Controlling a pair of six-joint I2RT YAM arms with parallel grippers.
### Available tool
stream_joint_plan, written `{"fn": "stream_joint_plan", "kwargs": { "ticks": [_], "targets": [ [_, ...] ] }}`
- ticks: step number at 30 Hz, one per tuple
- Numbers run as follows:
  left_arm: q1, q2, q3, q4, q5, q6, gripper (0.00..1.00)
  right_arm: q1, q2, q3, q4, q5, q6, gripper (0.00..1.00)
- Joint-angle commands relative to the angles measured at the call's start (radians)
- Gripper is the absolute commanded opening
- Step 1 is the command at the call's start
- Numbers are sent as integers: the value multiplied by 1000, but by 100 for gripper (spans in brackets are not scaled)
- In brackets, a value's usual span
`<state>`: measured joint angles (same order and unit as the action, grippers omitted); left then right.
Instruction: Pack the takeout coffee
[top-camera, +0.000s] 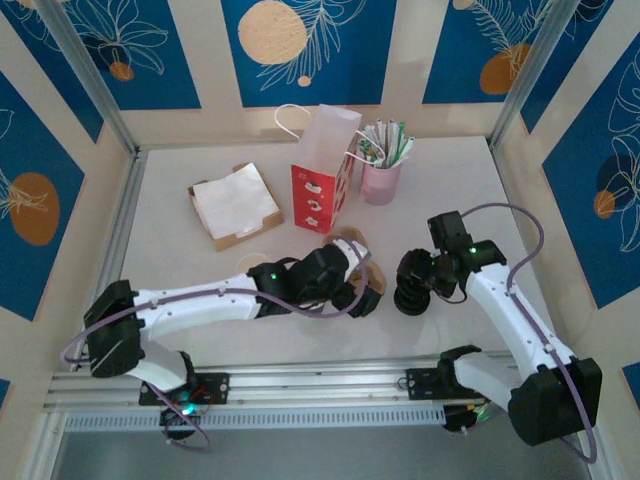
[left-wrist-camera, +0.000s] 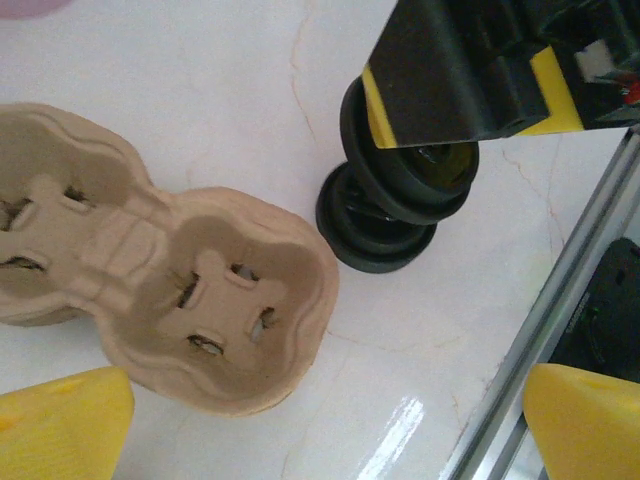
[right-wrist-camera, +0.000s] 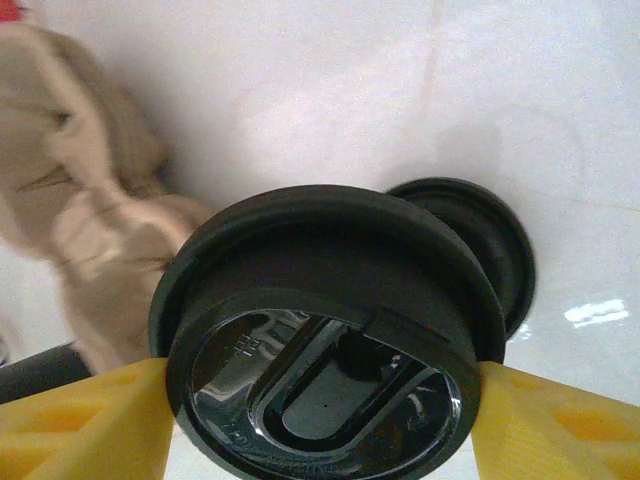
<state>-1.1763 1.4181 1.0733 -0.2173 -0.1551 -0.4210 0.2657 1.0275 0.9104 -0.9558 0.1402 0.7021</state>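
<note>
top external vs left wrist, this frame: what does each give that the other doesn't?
Top external adds the red paper bag, the pink cup of straws and the tray of napkins. Left wrist adds the cup carrier's two sockets with their slit flaps, and the left jaws standing wide open. Shared: the carrier, and the right jaws clamped on a black lid above a second lid.

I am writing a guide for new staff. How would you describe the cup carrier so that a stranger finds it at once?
Look at the white table, in front of the red bag. The carrier lies flat there, beside the black lids. Only it is beige pulp with two wells.
</note>
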Motion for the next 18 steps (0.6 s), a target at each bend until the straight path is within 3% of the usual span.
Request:
{"fn": "stream_joint_plan", "kwargs": {
  "ticks": [1, 10, 18],
  "targets": [
    [7, -92, -45, -3, -53, -25, 100, 41, -6, 82, -53, -70, -40, 71],
    [87, -365, -191, -58, -22, -81, 100, 234, 96, 259, -100, -60, -72, 71],
    [231, -642, -325, -132, 46, -157, 100, 397, 232, 383, -120, -62, -94, 71]
  ]
}}
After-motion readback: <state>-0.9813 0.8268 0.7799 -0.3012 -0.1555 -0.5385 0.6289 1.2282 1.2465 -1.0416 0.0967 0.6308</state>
